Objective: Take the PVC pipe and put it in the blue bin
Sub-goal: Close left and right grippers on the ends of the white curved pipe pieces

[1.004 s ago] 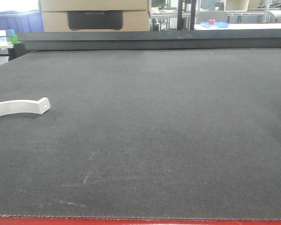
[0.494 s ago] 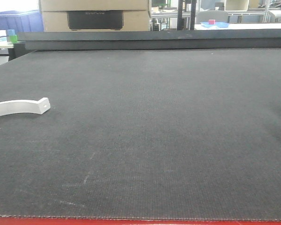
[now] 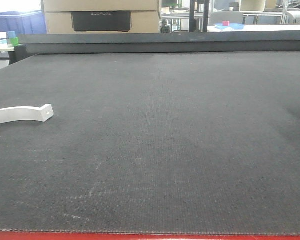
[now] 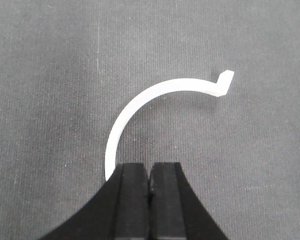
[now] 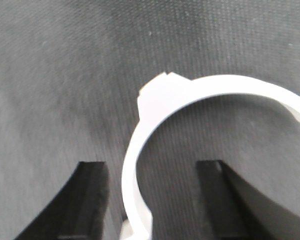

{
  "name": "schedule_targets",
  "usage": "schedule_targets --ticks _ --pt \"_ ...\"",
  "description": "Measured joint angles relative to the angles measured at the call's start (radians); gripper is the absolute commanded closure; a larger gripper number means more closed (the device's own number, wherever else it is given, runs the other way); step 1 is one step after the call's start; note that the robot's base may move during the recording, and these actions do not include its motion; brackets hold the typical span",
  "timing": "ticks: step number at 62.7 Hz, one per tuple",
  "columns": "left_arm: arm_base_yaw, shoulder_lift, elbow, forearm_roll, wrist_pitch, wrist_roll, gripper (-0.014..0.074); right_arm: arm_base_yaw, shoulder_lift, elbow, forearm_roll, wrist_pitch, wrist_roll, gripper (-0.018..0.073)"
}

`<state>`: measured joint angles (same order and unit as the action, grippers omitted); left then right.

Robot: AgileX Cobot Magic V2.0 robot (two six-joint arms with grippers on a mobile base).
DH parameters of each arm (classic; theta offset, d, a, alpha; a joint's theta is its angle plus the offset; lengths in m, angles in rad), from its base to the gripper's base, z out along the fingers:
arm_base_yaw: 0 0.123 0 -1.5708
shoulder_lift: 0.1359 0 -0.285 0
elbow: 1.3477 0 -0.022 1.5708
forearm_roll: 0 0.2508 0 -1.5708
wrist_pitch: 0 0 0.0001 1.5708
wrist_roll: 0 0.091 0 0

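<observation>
The front and left wrist views show the square end of the PVC pipe (image 3: 17,114), a slim white arc lying at the left edge of the mat (image 3: 165,140). The left wrist view shows the left gripper (image 4: 150,170) clenched empty beside it. The right wrist view shows the right gripper (image 5: 151,165) released, straddling a second white arc (image 5: 215,85).

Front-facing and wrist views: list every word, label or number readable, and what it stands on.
Dark panel on the cardboard box: one short line of characters, too blurred to read.
PVC pipe: no marking visible.
Nothing else carries readable text.
</observation>
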<state>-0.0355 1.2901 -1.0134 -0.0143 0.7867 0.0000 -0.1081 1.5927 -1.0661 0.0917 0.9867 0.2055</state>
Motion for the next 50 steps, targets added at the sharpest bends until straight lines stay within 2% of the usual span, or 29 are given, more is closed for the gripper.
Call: schedule_targets --ticks 19,50 --pt "0.0 0.002 0.0 0.0 0.012 0.0 0.0708 0.0 0.05 0.0 0.023 -0.087 0.021 0.0273" --pt "0.0 0.002 0.0 -0.039 0.014 0.0 0.0708 0.0 0.099 -0.008 0.025 -0.069 0.036 0.0274"
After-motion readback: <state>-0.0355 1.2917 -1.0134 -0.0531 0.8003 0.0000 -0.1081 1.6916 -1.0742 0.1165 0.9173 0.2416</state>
